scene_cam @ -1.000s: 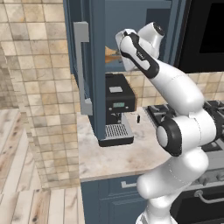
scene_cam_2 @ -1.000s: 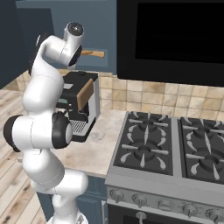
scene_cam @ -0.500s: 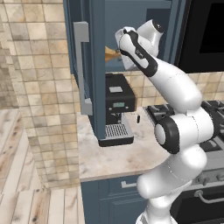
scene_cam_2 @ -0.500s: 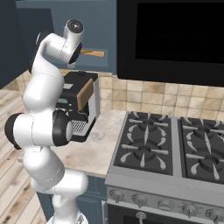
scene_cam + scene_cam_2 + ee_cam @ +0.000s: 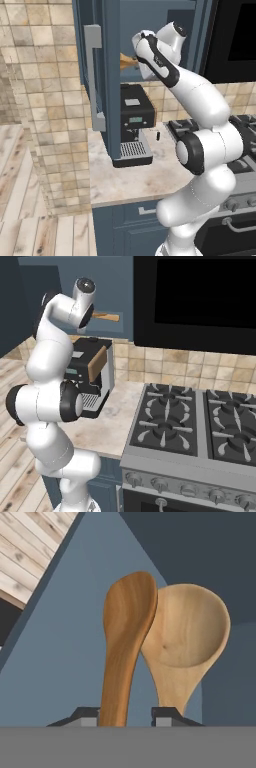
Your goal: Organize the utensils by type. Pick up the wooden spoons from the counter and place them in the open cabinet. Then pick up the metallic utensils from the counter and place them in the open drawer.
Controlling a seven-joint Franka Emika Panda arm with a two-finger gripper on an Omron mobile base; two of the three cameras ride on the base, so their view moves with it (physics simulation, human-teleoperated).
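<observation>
Gripper (image 5: 125,716) first, as seen from my hand: my two dark finger tips stand at the bottom edge, open around the handle of a darker wooden spoon (image 5: 127,637) that rises between them. Behind it is a second, paler spoon (image 5: 187,634), its bowl facing the camera; its handle is cut off at the bottom, so I cannot tell whether it touches my fingers. Blue cabinet (image 5: 60,662) surface lies behind both, and a strip of wood floor (image 5: 30,552) shows at the upper left.

From the left base camera, my arm (image 5: 200,100) reaches up into the open wall cabinet (image 5: 150,20). The hand is mostly hidden by my own wrist and the open door (image 5: 102,75); just a small tan piece of spoon (image 5: 127,62) shows. Below, a black coffee machine (image 5: 135,125) sits on the beige counter (image 5: 135,182).

From the right base camera, a spoon handle (image 5: 107,317) sticks out past my wrist toward the cabinet (image 5: 112,286); the fingers are hidden. A stove (image 5: 195,431) is beside the counter (image 5: 107,428).
</observation>
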